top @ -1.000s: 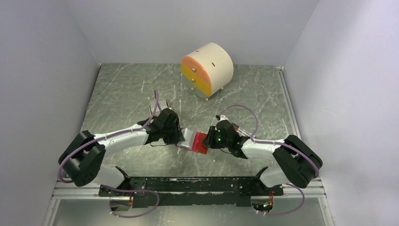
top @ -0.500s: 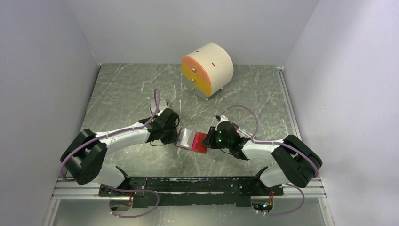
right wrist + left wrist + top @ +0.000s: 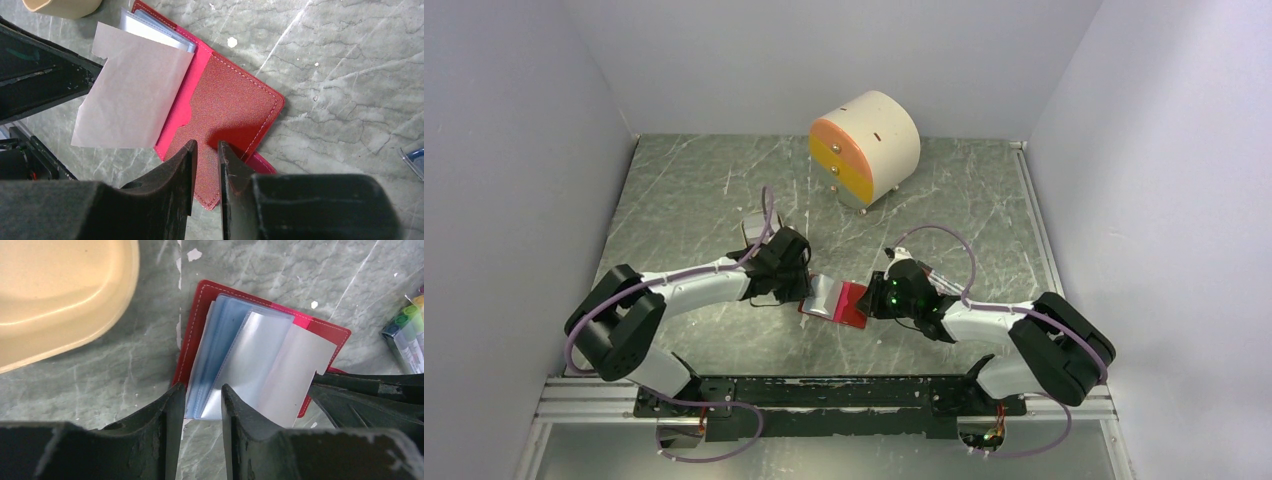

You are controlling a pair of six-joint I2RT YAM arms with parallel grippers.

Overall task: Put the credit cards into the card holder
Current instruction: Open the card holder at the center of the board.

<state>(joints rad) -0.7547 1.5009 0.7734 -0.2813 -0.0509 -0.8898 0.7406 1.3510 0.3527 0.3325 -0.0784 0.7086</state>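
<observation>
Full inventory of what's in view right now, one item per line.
card holder: 1, red with pale blue pockets, lying open mid-table between the arms
pale sheet: 1, grey-white, over the holder's pocket side; card or pocket leaf, cannot tell
tray: 1, tan, beside the holder
marker bundle: 1, multicoloured, at the left wrist view's right edge
drawer unit: 1, cream with orange and yellow fronts, far centre
table: 1, grey-green marbled
left end effector: black, at the pockets' edge, grip unclear
right end effector: black, fingers apart over the red cover
</observation>
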